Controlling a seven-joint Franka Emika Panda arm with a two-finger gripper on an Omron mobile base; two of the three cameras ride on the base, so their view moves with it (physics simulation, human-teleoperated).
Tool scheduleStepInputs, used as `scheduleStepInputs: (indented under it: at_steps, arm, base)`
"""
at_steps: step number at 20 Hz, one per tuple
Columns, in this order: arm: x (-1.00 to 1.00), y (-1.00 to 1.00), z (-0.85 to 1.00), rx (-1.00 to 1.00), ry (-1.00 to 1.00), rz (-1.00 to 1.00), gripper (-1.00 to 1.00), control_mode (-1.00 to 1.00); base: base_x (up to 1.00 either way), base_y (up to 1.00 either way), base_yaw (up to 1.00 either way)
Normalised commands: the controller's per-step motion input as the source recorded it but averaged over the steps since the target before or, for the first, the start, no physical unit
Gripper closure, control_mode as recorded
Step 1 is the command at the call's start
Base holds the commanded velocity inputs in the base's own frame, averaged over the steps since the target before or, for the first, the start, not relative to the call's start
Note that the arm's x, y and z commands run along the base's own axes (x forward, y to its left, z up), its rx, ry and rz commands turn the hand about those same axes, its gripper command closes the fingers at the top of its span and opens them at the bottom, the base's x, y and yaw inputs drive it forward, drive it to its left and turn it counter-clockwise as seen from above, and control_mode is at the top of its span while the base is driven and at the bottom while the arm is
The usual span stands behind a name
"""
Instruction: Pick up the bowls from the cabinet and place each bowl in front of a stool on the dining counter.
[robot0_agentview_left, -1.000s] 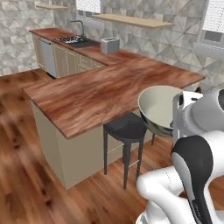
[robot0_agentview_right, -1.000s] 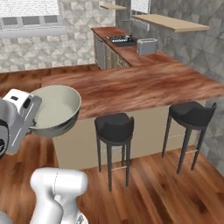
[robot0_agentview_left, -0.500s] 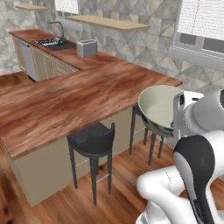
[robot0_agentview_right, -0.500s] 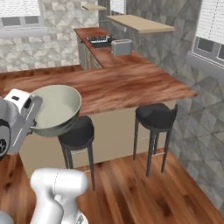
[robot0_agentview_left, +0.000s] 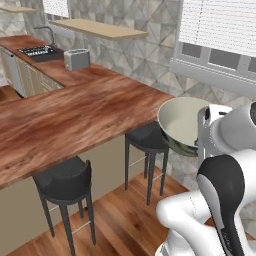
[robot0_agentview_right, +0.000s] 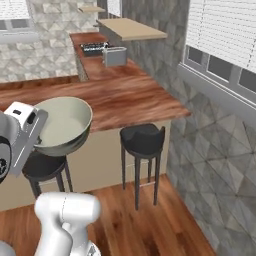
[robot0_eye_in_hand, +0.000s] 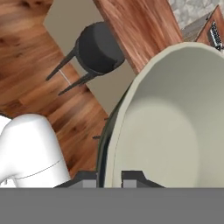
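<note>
My gripper (robot0_eye_in_hand: 109, 179) is shut on the rim of the deep grey-green bowl (robot0_eye_in_hand: 175, 122), whose pale inside faces the hand camera. The bowl (robot0_agentview_left: 182, 122) hangs tilted in the air beside the white hand, off the end of the dining counter (robot0_agentview_left: 75, 120). From the right, the bowl (robot0_agentview_right: 62, 125) sits in front of the counter (robot0_agentview_right: 125, 97). Two black stools (robot0_agentview_left: 62, 180) (robot0_agentview_left: 145, 137) stand along the counter's near side. One stool (robot0_agentview_right: 142, 139) stands at the counter's end, and another (robot0_agentview_right: 42, 165) is partly hidden below the bowl. A stool (robot0_eye_in_hand: 98, 48) appears beside the counter (robot0_eye_in_hand: 135, 26). The cabinet is below the far counter.
A toaster (robot0_agentview_left: 76, 59) and a sink (robot0_agentview_left: 37, 51) sit on the far counter under a thin wall shelf (robot0_agentview_left: 100, 29). A window with blinds (robot0_agentview_right: 225, 40) lines the stone wall close on the right. Wood floor lies in front of the stools.
The whole picture has shifted, so the base has moved: the counter's end and stools now sit closer and further left. The bowl stays held in the same place by the hand.
</note>
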Motion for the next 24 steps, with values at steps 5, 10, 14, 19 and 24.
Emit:
scheduleStepInputs:
  at_steps: [5,10,14,19,24]
  arm:
    - [0.00,0.00,0.00,0.00,0.00,0.00,1.00,1.00]
    - [0.00,0.00,0.00,0.00,0.00,0.00,1.00,1.00]
    - [0.00,0.00,0.00,0.00,0.00,0.00,1.00,1.00]
    - [0.00,0.00,0.00,0.00,0.00,0.00,1.00,1.00]
    - [0.00,0.00,0.00,0.00,0.00,0.00,1.00,1.00]
  base:
    - [0.45,-0.50,0.04]
    - [0.47,-0.05,0.13]
    - [0.90,0.01,0.21]
    - [0.80,-0.20,0.13]
    - [0.48,-0.37,0.07]
